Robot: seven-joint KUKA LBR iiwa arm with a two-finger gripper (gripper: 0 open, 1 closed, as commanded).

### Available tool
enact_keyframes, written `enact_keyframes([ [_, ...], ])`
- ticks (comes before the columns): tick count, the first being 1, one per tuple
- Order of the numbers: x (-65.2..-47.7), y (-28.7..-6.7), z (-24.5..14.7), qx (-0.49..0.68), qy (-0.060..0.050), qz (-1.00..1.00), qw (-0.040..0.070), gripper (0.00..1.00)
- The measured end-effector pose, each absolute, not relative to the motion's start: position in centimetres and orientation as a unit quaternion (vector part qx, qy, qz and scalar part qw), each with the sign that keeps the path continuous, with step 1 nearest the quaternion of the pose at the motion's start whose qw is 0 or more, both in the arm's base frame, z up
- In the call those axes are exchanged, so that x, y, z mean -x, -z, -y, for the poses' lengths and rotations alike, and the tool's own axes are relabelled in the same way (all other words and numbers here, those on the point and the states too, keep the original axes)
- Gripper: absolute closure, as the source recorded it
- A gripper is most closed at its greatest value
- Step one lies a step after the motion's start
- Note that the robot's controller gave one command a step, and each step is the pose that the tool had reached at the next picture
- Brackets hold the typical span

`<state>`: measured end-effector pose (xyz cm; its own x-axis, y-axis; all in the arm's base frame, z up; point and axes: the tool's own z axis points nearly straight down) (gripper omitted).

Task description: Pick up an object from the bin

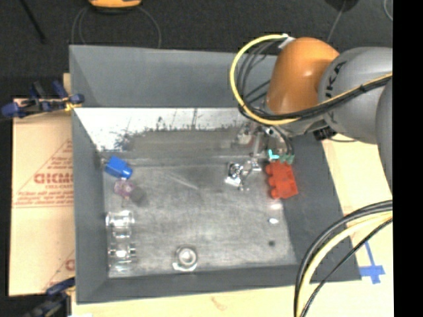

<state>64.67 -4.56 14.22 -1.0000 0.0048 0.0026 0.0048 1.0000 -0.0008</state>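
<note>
Grey metal bin [198,78] with sloped walls; the floor is scuffed and dark-speckled along the far edge. The arm enters from the camera's right. An orange cover [301,74] and looped cables [248,104] sit on its wrist above the far right corner of the bin.

Gripper [239,174]: low over bare floor in the right half of the bin, nearer the far edge than the near edge. Its metal tip glints. Whether it is spread or pressed together cannot be told from this angle.

Nearest thing: a red block [283,182], lumpy and made of several joined studs. It lies at the foot of the right wall, just beside the gripper on the side toward that wall. Contact between the two cannot be confirmed. A small teal-green bit [283,156] shows at the block's far end; whether it belongs to the block or to the robot cannot be told.

Other contents, all well apart from the gripper:
- A blue piece [117,168] lies by the left wall, toward the far left corner.
- A pale purple translucent piece [124,190] lies just beside the blue one, toward the near edge.
- A clear plastic piece [121,240] lies in the near left corner.
- A clear ring [185,257] lies against the near edge, a little left of its middle.
- A small white speck [273,221] lies near the right wall, on the near-edge side of the red block.
</note>
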Motion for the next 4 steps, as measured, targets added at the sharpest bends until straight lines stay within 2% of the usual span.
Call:
enact_keyframes([
  [1,-64.5,-8.1,6.5,0.019,0.001,1.000,0.000,0.00],
  [2,-62.4,-8.0,7.1,-0.102,-0.001,0.995,-0.002,0.00],
  [3,-62.4,-8.0,7.1,-0.102,-0.001,0.995,-0.003,1.00],
  [4,-61.2,-20.8,6.3,-0.110,-0.002,0.994,-0.006,1.00],
])
